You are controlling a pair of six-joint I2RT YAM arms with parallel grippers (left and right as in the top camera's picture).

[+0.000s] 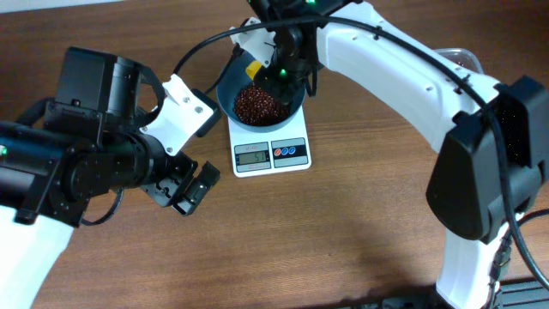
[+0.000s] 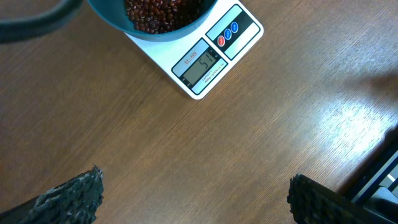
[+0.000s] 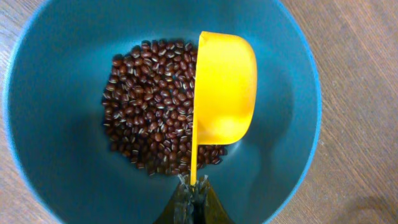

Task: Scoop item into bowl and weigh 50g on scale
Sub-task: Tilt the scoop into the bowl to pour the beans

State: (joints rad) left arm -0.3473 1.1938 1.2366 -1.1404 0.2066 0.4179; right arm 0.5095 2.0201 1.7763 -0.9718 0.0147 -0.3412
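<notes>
On the wooden table (image 1: 343, 223), the scale (image 1: 271, 154) bears the bowl (image 3: 62, 93) of beans (image 3: 149, 124); right gripper (image 3: 191, 190) clamps a yellow scoop (image 3: 224, 93) above, left gripper (image 1: 184, 187) gapes empty

Brown wood-grain table (image 1: 343, 232), white digital scale (image 1: 271, 155) lying flat directly on it

The round, deep plastic bowl (image 3: 56, 74) is plain teal-blue inside. The heap of small beans (image 3: 149, 124) is dark red-brown, many with a pale streak. At 3 o'clock of the heap, the small plastic scoop (image 3: 224, 93) is bright yellow all over. The square digital kitchen scale (image 2: 165, 53) is white with a grey display (image 2: 200, 65). At 1 o'clock of the display sit a round red button (image 2: 221, 40) and a blue button (image 2: 232, 28). The wooden table (image 2: 186, 155) is brown with a fine grain.
</notes>
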